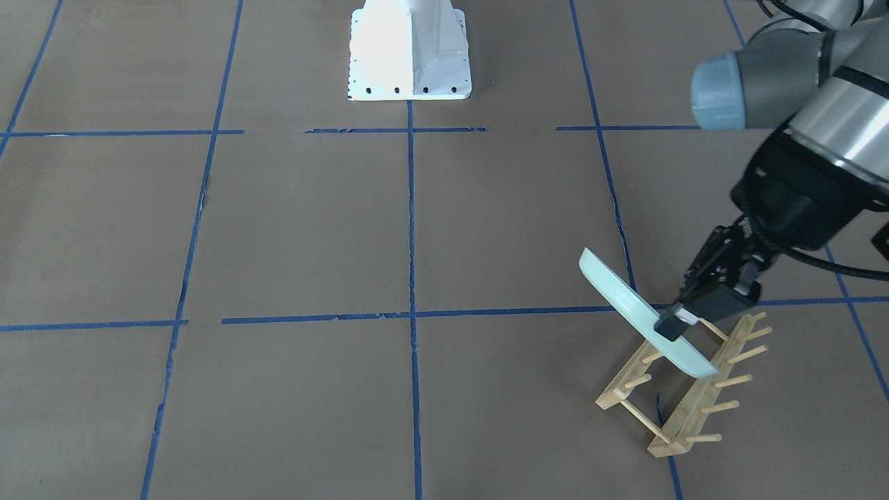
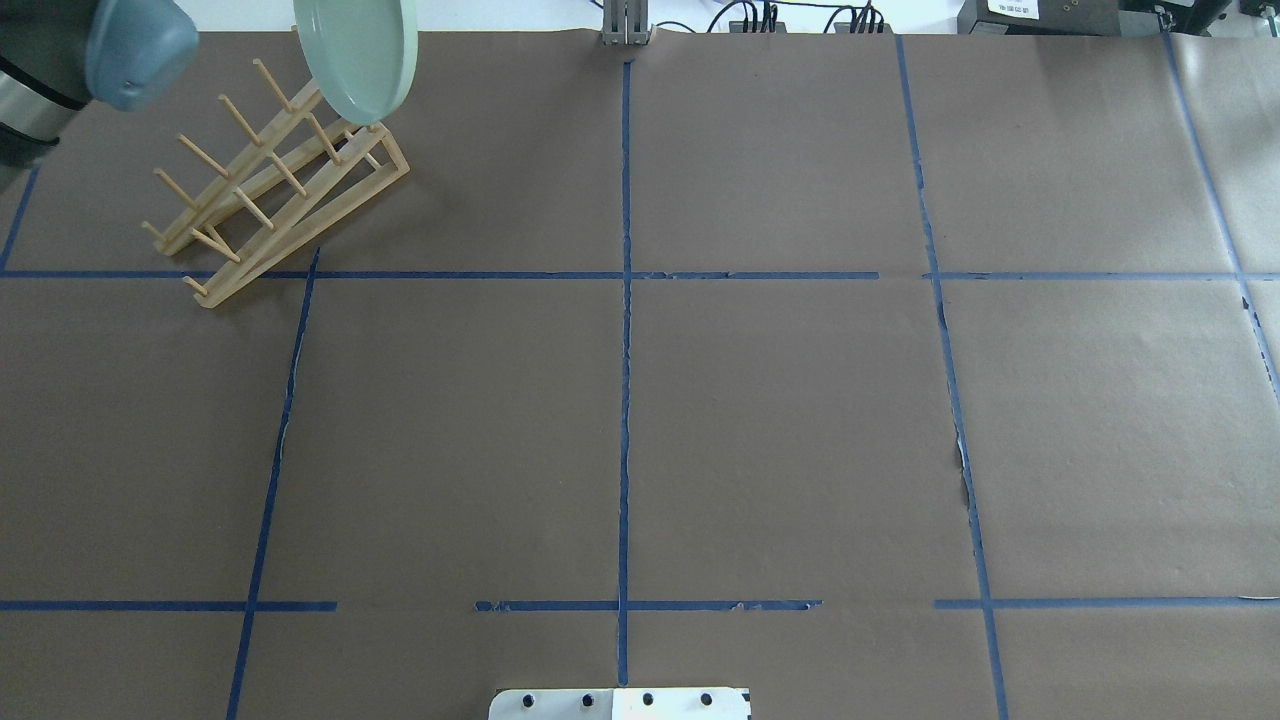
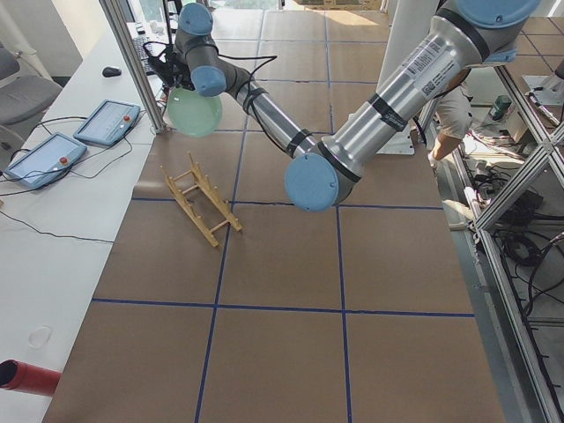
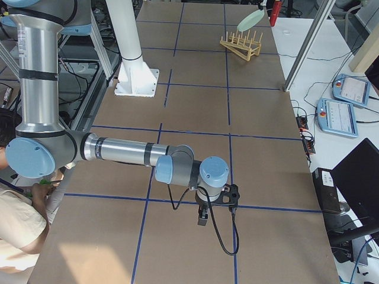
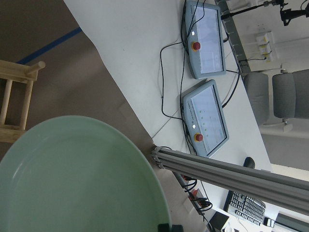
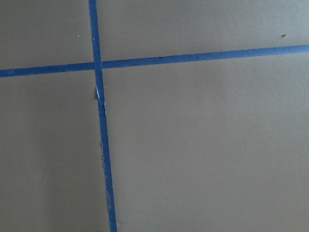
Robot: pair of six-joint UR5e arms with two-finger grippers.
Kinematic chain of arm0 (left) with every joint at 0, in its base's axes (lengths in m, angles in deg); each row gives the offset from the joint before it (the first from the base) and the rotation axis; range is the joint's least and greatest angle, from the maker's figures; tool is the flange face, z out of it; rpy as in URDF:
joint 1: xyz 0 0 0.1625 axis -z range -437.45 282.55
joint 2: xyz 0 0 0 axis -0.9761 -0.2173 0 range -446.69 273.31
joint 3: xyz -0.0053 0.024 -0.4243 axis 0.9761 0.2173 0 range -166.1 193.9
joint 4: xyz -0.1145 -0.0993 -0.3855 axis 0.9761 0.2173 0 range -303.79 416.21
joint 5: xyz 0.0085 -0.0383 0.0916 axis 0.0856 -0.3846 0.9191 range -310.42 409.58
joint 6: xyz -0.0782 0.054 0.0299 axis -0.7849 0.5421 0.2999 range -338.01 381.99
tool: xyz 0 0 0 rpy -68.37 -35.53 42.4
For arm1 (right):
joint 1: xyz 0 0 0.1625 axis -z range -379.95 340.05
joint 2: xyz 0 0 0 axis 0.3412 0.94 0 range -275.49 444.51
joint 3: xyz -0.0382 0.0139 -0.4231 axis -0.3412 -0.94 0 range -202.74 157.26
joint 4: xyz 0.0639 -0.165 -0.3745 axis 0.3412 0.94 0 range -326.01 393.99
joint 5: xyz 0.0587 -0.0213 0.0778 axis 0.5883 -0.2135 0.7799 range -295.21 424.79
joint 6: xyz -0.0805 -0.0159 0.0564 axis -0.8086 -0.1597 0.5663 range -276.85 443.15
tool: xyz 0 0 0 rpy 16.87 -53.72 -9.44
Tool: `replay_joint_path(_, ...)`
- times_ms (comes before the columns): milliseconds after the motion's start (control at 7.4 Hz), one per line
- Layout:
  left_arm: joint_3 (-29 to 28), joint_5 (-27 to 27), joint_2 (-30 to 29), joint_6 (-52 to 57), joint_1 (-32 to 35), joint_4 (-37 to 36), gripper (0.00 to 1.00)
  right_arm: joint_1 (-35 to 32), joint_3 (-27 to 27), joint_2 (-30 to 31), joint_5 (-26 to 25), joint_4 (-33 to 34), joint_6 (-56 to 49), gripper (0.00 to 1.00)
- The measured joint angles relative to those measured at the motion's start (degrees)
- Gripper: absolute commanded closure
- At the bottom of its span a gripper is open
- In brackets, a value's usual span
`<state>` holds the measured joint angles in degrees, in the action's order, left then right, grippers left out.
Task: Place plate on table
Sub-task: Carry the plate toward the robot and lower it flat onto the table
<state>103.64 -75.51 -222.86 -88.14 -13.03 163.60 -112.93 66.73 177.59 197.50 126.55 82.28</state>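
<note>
Plate (image 1: 620, 292) hangs over the wooden rack (image 1: 701, 392), tilted steeply on edge and, judging by the side views, clear of the pegs. The left hand (image 1: 672, 325) is clamped on its rim, and the disc reaches from there toward the middle of the bench (image 1: 486, 229). To lie flat, it likely needs turning level and carrying off the rack. The right hand (image 4: 202, 219) is well apart; I cannot tell how far open it is.

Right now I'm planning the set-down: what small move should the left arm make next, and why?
Probably carry the plate sideways over bare table: the left gripper holds its rim, tilted, above the wooden rack, so lowering here would likely hit pegs.
</note>
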Motion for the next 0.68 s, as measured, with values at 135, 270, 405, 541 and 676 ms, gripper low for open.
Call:
replay_joint_path(135,1.1,4.5,-3.1,4.4,-5.6,-11.9,1.00,0.0,0.0,0.0,0.0,0.0,0.0,0.00)
replay_joint_path(270,1.1,10.6,-5.1,8.5,-12.9,-22.2,1.00,0.0,0.0,0.0,0.0,0.0,0.0,0.00)
replay_joint_path(405,0.1,15.8,-6.0,11.6,-19.9,-29.9,1.00,0.0,0.0,0.0,0.0,0.0,0.0,0.00)
replay_joint_path(541,-2.1,19.0,-6.3,13.9,-25.4,-34.3,1.00,0.0,0.0,0.0,0.0,0.0,0.0,0.00)
replay_joint_path(676,-4.2,20.5,-6.3,15.7,-29.3,-36.4,1.00,0.0,0.0,0.0,0.0,0.0,0.0,0.00)
